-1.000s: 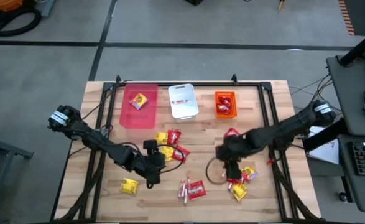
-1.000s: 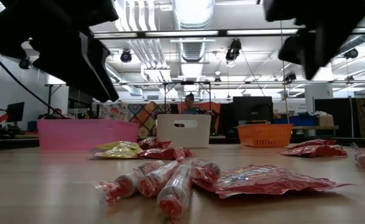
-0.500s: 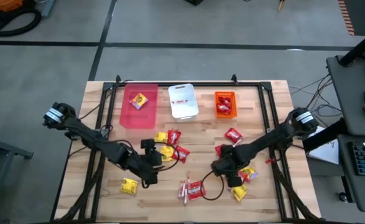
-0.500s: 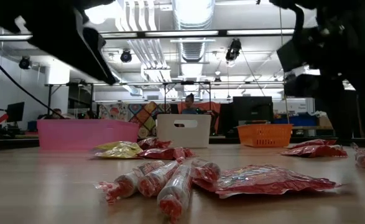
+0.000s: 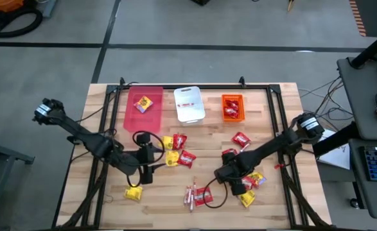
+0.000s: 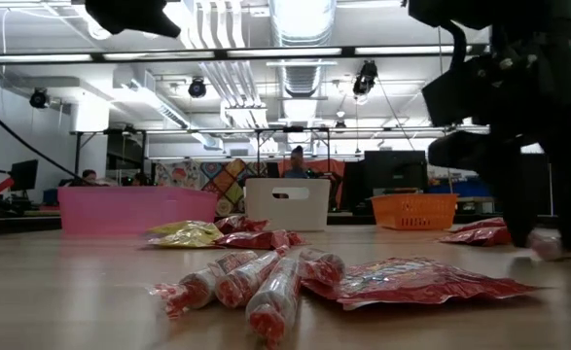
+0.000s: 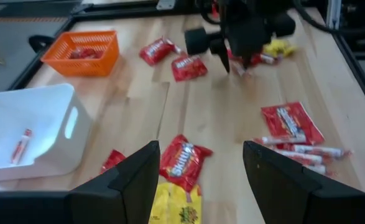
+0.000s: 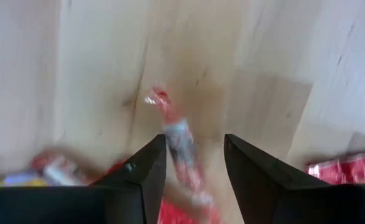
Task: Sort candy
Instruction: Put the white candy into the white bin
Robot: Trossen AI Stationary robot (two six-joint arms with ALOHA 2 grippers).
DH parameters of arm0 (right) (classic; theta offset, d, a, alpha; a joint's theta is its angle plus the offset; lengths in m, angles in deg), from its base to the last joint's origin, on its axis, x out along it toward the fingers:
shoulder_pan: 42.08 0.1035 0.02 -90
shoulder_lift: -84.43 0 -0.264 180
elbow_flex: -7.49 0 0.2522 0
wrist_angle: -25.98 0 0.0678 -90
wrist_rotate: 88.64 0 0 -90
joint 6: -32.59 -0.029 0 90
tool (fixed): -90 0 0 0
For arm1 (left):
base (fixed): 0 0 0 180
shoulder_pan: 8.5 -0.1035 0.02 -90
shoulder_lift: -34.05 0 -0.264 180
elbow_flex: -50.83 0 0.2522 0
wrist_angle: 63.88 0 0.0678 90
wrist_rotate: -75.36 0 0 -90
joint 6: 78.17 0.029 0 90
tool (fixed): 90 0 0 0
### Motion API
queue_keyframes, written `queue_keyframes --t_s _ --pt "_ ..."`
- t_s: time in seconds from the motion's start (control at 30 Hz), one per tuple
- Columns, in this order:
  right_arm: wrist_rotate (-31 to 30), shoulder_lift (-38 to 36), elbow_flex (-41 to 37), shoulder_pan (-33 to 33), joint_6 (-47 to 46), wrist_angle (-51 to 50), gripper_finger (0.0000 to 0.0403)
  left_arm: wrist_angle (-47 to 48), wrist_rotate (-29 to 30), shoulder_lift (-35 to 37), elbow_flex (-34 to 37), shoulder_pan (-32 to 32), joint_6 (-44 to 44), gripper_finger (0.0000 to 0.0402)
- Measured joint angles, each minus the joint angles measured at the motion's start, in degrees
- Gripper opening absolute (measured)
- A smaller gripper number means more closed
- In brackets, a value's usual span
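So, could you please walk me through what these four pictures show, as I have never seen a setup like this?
Two dark robot arms work at a wooden table, each ending in a two-finger gripper. One picture looks straight down from above, one looks level across the tabletop, and two come from cameras on the arms' wrists.

At the table's far edge stand a pink bin, a white bin and an orange bin. Loose candy lies scattered: red packets, yellow packets and thin pinkish sticks.

The left gripper is open above the middle pile and holds nothing. The right gripper is open and low over the table, straddling one stick, not yet gripping it.
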Motion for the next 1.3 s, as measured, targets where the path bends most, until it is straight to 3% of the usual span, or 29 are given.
queue_keyframes --t_s 0.13,0.4,0.87,1.03,1.3 --pt "-0.2 1.4 0.1 -1.1 0.4 0.5 0.0130 0.1 0.5 1.2 0.0 0.0 0.2 0.0214" --pt "-0.4 1.6 0.1 -2.7 3.0 0.9 0.0035 0.3 0.9 0.7 0.0 0.0 0.1 0.0214" --pt "-1.6 -2.5 7.7 -7.9 10.2 0.7 0.0044 3.4 0.9 -1.4 0.0 0.0 -2.4 0.0214" --pt "-5.6 -5.1 13.4 -14.5 18.6 2.2 0.0046 7.4 0.9 -1.3 0.0 0.0 -4.7 0.0214" --pt "-5.7 -5.3 17.8 -29.2 31.9 14.1 0.0045 16.0 0.9 -0.9 0.0 0.0 -13.2 0.0214"
